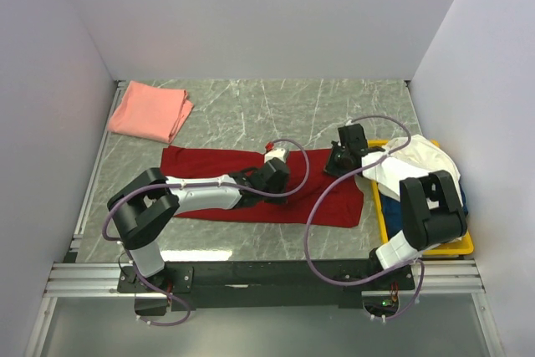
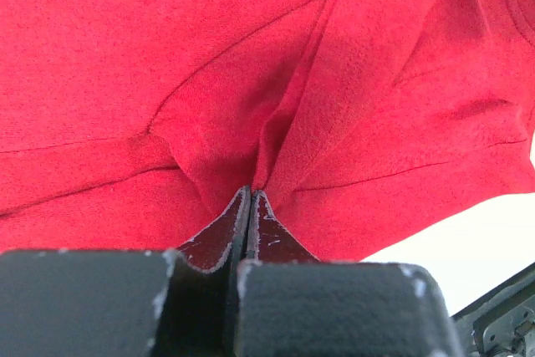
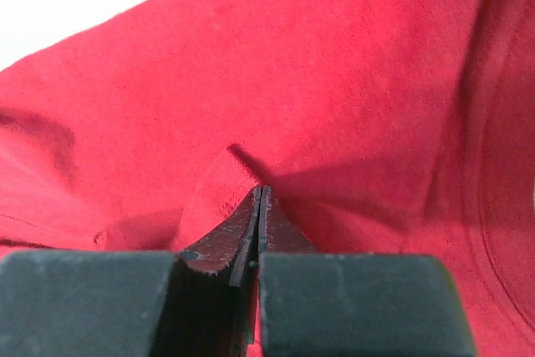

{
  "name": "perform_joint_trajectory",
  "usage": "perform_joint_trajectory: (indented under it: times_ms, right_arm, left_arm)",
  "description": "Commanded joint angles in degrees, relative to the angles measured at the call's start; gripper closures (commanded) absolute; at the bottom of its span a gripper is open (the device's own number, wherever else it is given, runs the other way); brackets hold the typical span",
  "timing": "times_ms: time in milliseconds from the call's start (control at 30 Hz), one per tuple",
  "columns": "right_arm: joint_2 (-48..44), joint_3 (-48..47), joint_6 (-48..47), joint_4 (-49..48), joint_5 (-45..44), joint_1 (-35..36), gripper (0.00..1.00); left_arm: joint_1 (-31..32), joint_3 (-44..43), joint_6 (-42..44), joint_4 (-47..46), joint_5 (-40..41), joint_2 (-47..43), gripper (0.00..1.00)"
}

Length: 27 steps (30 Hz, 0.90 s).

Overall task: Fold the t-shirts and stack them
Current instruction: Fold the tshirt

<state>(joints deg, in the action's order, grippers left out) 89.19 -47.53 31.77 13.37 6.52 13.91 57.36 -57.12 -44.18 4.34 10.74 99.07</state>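
Observation:
The deep red t-shirt (image 1: pixel 209 165) lies spread across the middle of the table. My left gripper (image 1: pixel 272 175) is shut on a pinched fold of the red cloth (image 2: pixel 251 156) near the shirt's middle. My right gripper (image 1: pixel 338 160) is shut on a raised fold of the same shirt (image 3: pixel 219 186) near its right end. The salmon pink t-shirt (image 1: pixel 150 112) lies folded at the far left. The cream white t-shirt (image 1: pixel 411 160) is crumpled in the yellow tray (image 1: pixel 461 244) at the right, over a dark blue cloth.
White walls close in the table on the left, back and right. A metal rail (image 1: pixel 251 277) runs along the near edge by the arm bases. Marble tabletop (image 1: pixel 276 110) shows behind the red shirt.

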Motion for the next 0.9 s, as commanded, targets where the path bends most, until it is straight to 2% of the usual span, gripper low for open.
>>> perform_joint_trajectory:
  times_ms: [0, 367, 867]
  right_arm:
    - [-5.5, 1.9, 0.3, 0.9, -1.5, 0.4, 1.00]
    - [-22.9, 8.8, 2.6, 4.9, -2.7, 0.5, 1.00]
    - [-37.6, 19.8, 6.8, 7.6, 2.1, 2.1, 1.00]
  left_arm:
    - [0.3, -2.6, 0.8, 1.0, 1.7, -1.4, 0.99]
    - [0.2, -3.4, 1.6, 4.9, 3.7, -4.5, 0.99]
    - [-1.3, -4.0, 5.4, 8.4, 0.3, -6.7, 0.97]
